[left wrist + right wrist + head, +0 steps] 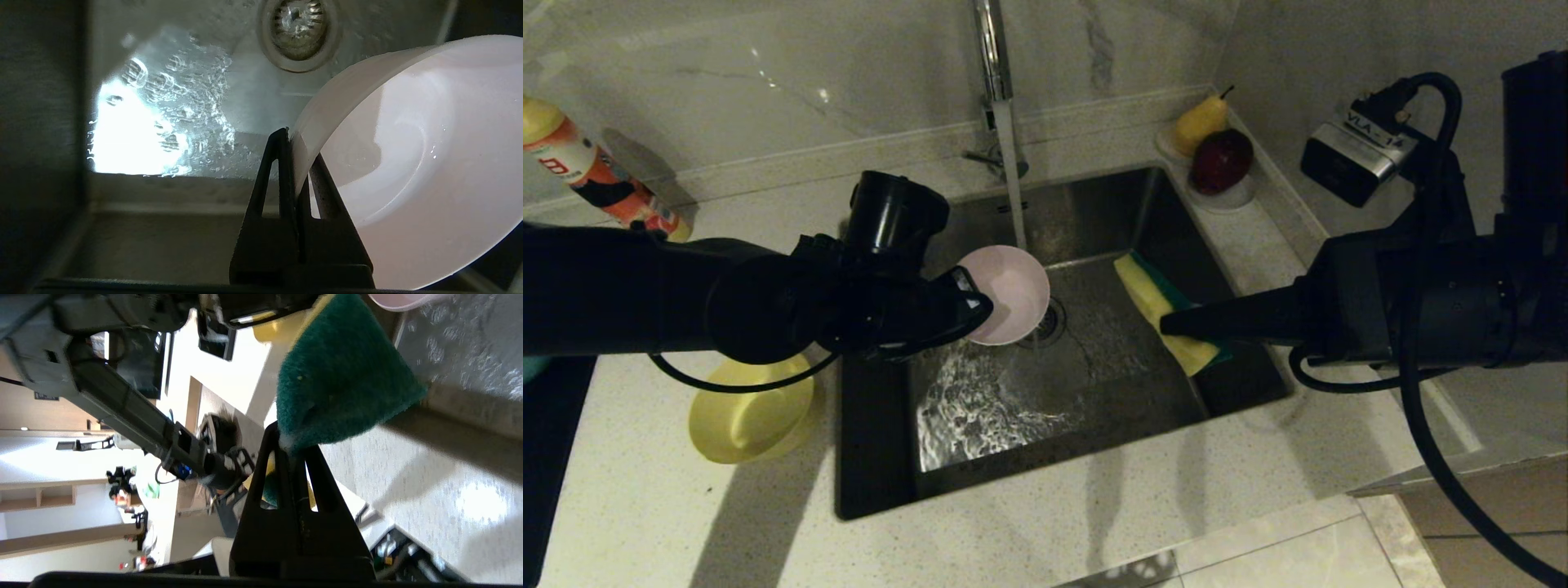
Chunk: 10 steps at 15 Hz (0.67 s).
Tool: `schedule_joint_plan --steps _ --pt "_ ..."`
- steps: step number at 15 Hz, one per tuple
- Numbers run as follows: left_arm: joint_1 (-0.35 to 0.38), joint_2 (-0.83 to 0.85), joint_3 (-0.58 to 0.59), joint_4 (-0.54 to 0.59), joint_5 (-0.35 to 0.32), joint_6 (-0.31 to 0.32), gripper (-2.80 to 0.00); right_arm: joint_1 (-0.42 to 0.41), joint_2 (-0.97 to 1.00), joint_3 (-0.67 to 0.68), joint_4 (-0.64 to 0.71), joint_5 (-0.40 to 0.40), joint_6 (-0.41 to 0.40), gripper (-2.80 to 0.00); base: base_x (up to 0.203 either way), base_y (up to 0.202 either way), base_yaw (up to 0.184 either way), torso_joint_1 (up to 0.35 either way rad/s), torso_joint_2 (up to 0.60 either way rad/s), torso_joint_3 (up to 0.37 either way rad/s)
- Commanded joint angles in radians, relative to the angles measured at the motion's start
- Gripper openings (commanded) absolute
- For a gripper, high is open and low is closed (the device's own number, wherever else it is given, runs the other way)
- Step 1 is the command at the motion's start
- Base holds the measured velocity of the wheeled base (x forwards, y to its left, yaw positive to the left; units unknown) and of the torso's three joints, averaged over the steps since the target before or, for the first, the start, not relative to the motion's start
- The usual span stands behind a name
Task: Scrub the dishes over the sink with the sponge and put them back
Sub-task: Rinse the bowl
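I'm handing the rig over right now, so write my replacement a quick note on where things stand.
Left tool: shut on the pink bowl by its rim, tilted over the sink near the running tap.
Right tool: shut on the sponge, over the sink, apart from the bowl.
Yellow bowl: on the counter left of the sink.
Blue bowl: not seen.
Left: scrub the pink bowl, return it.

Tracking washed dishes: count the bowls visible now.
2: a pink bowl held over the sink, a yellow bowl on the counter left of it. Another may hide behind the left arm.
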Motion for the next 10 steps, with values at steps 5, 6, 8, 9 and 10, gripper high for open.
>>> schedule_joint_plan --steps 5,6,8,9,10 --pt "0.002 0.107 -0.114 0.022 -0.004 -0.043 -2.80 -0.005 -0.026 0.045 -0.017 0.003 0.004 -2.80 0.000 0.000 0.000 0.000 0.00 0.000" --pt "0.002 0.120 -0.129 0.024 -0.004 -0.045 -2.80 -0.013 -0.027 0.047 -0.016 0.004 0.003 -2.80 0.000 0.000 0.000 0.000 0.00 0.000" --pt "0.002 0.114 -0.137 0.022 -0.004 -0.046 -2.80 -0.017 -0.027 0.045 -0.017 0.004 0.003 -2.80 0.000 0.000 0.000 0.000 0.00 0.000" --pt "0.007 0.115 -0.147 0.024 -0.004 -0.046 -2.80 -0.019 -0.027 0.045 -0.018 0.006 0.001 -2.80 0.000 0.000 0.000 0.000 0.00 0.000" --pt "0.010 0.112 -0.149 0.024 -0.004 -0.046 -2.80 -0.019 -0.027 0.045 -0.018 0.007 0.001 -2.80 0.000 0.000 0.000 0.000 0.00 0.000"
